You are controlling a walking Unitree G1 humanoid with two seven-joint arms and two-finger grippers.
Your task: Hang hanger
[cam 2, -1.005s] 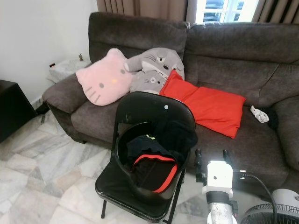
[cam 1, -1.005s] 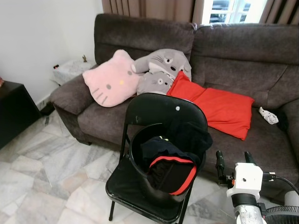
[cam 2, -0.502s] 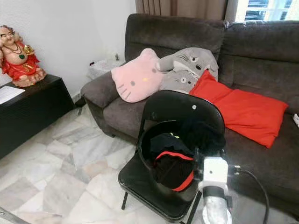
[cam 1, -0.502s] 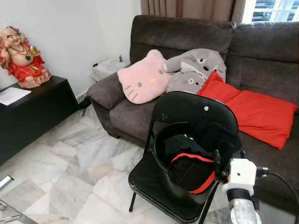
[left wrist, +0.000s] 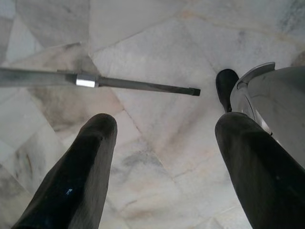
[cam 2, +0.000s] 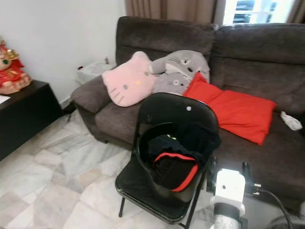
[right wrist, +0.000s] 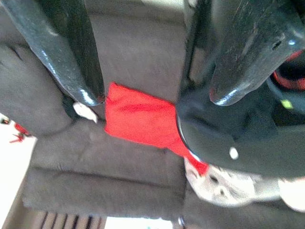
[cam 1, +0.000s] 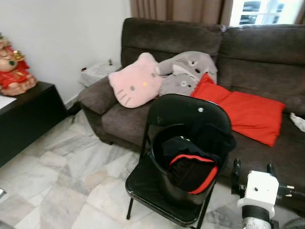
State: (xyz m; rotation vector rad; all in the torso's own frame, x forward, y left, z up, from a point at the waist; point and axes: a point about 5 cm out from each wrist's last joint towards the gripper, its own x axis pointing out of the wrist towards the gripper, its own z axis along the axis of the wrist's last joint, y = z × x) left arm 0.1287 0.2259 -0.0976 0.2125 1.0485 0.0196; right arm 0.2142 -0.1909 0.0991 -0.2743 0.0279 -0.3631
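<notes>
R pincer (cam 1: 252,170) is sitting raised at lower right of head cams, fingers pointing level toward the sofa and spread apart, nothing between them. It's hovering just right of the black folding chair (cam 1: 183,112), in front of the sofa (cam 1: 267,52) seat. R wrist cam is looking past both open fingertips (right wrist: 81,71) at the chair back and the red cushion (cam 1: 240,112) behind it.

L pincer (left wrist: 162,157) is pointing down at the marble floor (cam 1: 81,167), fingers wide apart, gripping nothing. L wrist cam is also showing a thin dark rod with a silver band (left wrist: 86,82) lying across the floor, and a grey-white curved body at the edge w/ a dark foot (left wrist: 225,82) beside it, can't tell what that is.

Hanger: can't make one out for sure. Chair is carrying a black round basket (cam 1: 164,179) w/ dark clothes (cam 1: 190,164) w/ red trim piled in it; some fabric is draping over the chair's right side.

Rest of scene: pink cat cushion (cam 1: 133,81) and grey plush cushion (cam 1: 183,74) are leaning on the sofa's left end, touching each other. Small white item (cam 1: 298,121) is lying on the sofa seat far right. Black cabinet (cam 1: 26,119) at left is carrying a red figurine (cam 1: 12,67) and a white sheet of paper at its near edge.
</notes>
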